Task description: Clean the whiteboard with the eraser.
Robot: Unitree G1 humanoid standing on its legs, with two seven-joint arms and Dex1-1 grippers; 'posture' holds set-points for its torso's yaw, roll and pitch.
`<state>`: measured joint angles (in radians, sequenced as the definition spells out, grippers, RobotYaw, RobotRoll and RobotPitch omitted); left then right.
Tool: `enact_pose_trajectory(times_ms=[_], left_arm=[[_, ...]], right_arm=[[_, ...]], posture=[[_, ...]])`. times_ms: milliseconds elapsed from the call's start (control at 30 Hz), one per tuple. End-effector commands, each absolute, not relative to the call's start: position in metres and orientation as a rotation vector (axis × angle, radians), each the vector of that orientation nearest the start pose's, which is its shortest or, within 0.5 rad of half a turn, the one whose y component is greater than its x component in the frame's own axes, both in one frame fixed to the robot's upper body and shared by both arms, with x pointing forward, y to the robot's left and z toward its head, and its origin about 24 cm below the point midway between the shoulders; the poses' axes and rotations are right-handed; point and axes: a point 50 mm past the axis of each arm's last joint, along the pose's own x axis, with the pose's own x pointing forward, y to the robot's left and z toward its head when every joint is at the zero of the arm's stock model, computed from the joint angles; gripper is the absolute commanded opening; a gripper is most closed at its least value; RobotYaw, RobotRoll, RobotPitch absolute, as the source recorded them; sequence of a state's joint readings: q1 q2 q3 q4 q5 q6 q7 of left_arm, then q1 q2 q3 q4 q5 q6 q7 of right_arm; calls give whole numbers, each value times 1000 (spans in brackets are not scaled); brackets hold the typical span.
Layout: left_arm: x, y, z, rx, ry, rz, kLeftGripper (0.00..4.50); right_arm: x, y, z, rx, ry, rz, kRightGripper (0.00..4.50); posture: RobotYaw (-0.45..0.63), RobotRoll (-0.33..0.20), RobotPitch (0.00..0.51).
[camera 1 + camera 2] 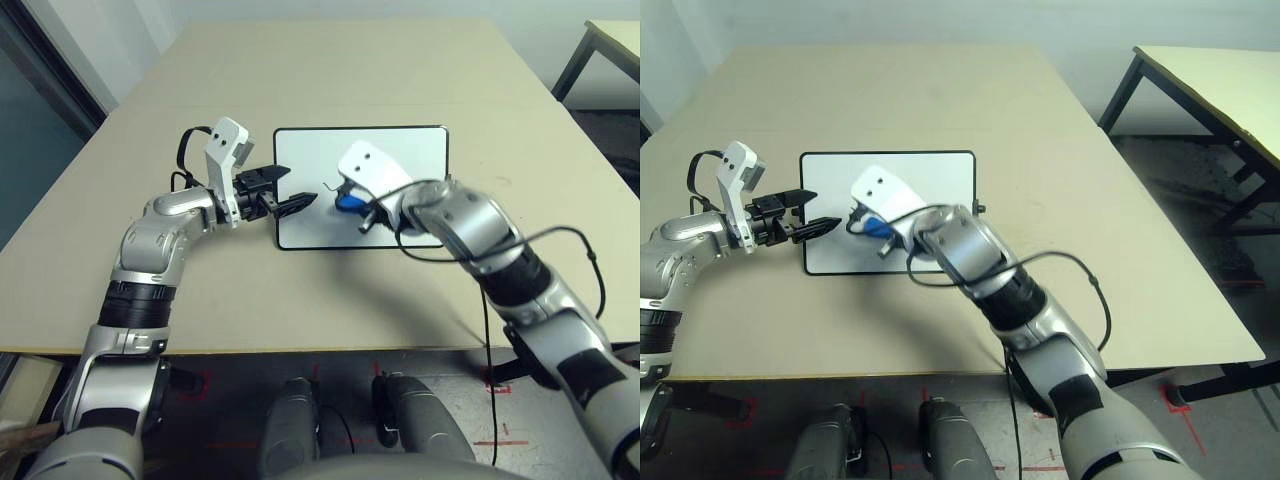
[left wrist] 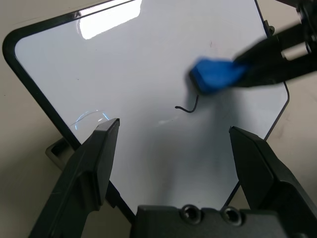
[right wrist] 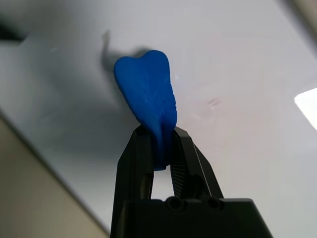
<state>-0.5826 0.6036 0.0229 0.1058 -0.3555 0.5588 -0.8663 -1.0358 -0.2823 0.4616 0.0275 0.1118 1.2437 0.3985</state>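
Your right gripper (image 3: 161, 148), clamped on the eraser (image 3: 146, 89), has the ink mark (image 2: 188, 106) just beyond the eraser's tip on the whiteboard (image 2: 148, 59); left gripper (image 2: 171, 148) spread apart.

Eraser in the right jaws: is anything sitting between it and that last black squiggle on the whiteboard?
Nothing visible. The eraser, pinched in the right gripper, sits just beside the black mark on the whiteboard. The left gripper is open over the board's left edge, short of the mark.
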Motion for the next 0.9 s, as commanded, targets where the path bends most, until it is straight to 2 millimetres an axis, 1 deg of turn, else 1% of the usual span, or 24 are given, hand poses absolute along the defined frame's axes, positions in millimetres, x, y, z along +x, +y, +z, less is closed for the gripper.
enact_pose_trajectory(times_ms=[33, 167, 267, 333, 367, 567, 633, 700, 800, 900], left_arm=[[322, 203, 170, 187, 165, -819, 4500], [321, 206, 172, 186, 164, -806, 4500], [321, 207, 173, 184, 161, -794, 4500], [321, 208, 174, 185, 161, -791, 4500], [321, 209, 174, 185, 162, -790, 4500], [320, 209, 173, 183, 164, -785, 4500], [320, 209, 173, 182, 164, -784, 4500], [319, 210, 172, 181, 163, -782, 4500], [318, 212, 171, 179, 165, -775, 4500], [318, 213, 169, 177, 166, -771, 4500]], right_arm=[[337, -44, 196, -585, 433, 646, 473], [316, -34, 178, -614, 497, 740, 473], [302, -32, 167, -636, 527, 784, 473], [302, -32, 168, -644, 525, 789, 473], [305, -32, 171, -644, 516, 783, 473], [333, -32, 196, -614, 433, 706, 473], [337, -30, 199, -610, 420, 701, 472], [335, -27, 196, -618, 429, 718, 472], [318, -23, 179, -650, 481, 784, 472], [308, -26, 168, -680, 519, 812, 472]], posture=[[-52, 0, 121], [-46, 0, 123], [-40, 0, 123], [-39, 0, 124], [-38, 0, 123], [-33, 0, 122], [-29, 0, 121], [-28, 0, 120], [-24, 0, 119], [-20, 0, 120]])
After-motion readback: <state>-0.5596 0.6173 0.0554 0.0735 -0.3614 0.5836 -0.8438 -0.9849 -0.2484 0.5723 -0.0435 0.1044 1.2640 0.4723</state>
